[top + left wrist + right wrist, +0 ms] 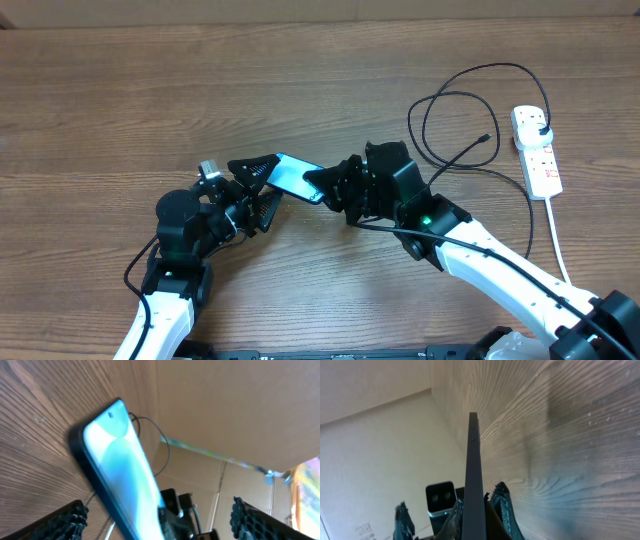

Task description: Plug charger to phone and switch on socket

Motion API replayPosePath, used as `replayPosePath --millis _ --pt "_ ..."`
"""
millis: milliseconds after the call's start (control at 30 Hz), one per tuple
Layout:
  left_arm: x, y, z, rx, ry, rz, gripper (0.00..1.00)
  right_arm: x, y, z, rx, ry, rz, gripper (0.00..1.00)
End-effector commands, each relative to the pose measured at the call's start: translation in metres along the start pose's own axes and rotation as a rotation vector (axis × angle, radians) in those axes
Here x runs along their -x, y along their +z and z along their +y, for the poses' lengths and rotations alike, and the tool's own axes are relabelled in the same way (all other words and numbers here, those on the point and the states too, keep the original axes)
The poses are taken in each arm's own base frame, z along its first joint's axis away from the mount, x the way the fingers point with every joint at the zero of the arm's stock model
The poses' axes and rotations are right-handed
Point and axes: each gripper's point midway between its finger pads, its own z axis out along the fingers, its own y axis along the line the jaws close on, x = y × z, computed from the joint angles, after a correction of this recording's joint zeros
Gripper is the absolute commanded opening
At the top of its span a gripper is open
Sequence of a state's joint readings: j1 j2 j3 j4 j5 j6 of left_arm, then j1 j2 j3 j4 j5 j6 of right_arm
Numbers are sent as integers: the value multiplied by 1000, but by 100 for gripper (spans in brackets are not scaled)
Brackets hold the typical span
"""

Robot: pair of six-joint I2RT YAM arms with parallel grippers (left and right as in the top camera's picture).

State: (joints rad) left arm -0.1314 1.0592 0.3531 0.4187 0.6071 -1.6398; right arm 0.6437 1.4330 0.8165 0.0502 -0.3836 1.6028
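Note:
The phone [294,176], with its light blue screen, is lifted off the table and tilted between both arms. My right gripper [328,187] is shut on its right end. In the right wrist view the phone [474,460] stands edge-on between the fingers [480,510]. My left gripper [262,187] is open, with its fingers spread on either side of the phone's left end. In the left wrist view the phone [120,465] lies between the wide-apart fingers [162,520]. The charger [470,110] loops at the right, its tip [487,137] is loose, and its plug sits in the socket [537,155].
The socket's thick white cord [552,235] runs toward the front right, beside my right arm. The wooden table [150,100] fills the view. A cardboard wall [240,405] stands behind it.

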Motion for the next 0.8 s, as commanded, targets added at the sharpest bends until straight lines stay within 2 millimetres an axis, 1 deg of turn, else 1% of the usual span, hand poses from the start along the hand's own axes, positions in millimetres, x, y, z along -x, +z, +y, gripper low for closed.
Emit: replayPosePath --millis 0,67,200,267,400,467,633,767 --pt "-4 2 0 4 -90 18 84 -5 -2 16 47 -1 0 4" --pt "-4 2 0 4 -138 19 76 -6 -2 17 49 -2 1 4" --pt "-4 2 0 5 -173 20 66 -7 -2 17 49 -4 9 4" --pt "-6 2 1 7 -174 30 64 -10 -2 16 47 -13 25 4" --pt "-15 5 2 16 -231 56 63 -18 0 15 43 -77 41 4" --pt "-20 6 3 23 -252 71 59 -22 1 14 40 -80 49 4" --pt "-28 8 4 32 -258 95 55 -22 1 14 40 -81 45 4" --pt "-27 8 4 32 -257 92 45 -26 1 13 38 -82 70 4"
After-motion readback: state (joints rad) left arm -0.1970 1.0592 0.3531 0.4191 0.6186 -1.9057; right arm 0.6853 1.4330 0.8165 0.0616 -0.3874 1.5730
